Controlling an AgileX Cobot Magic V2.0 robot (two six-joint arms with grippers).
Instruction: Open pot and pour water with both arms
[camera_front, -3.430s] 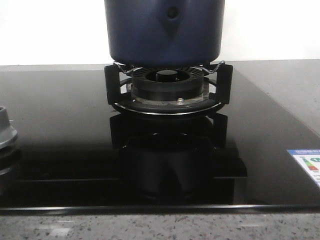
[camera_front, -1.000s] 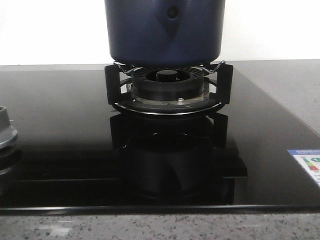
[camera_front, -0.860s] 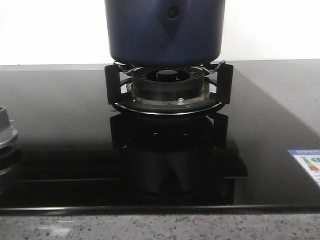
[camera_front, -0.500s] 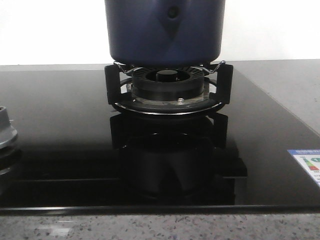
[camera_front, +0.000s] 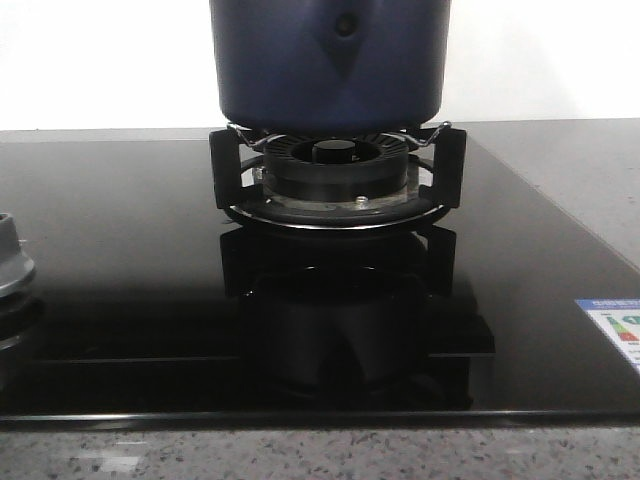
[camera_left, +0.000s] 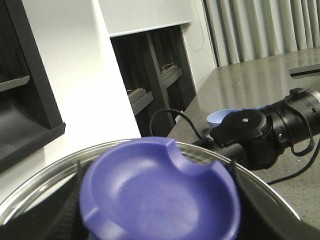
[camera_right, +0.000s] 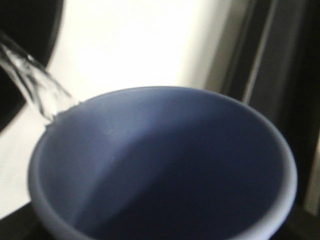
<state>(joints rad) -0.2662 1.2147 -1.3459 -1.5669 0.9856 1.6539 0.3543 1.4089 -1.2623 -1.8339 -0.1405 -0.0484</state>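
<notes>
Front view: pot (camera_front: 330, 60) on burner grate (camera_front: 337, 170); no tool visible.

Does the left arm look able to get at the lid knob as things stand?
Probably yes: the knob sits very close in the left wrist view, with nothing in front of it. Whether it is already gripped cannot be told.
</notes>
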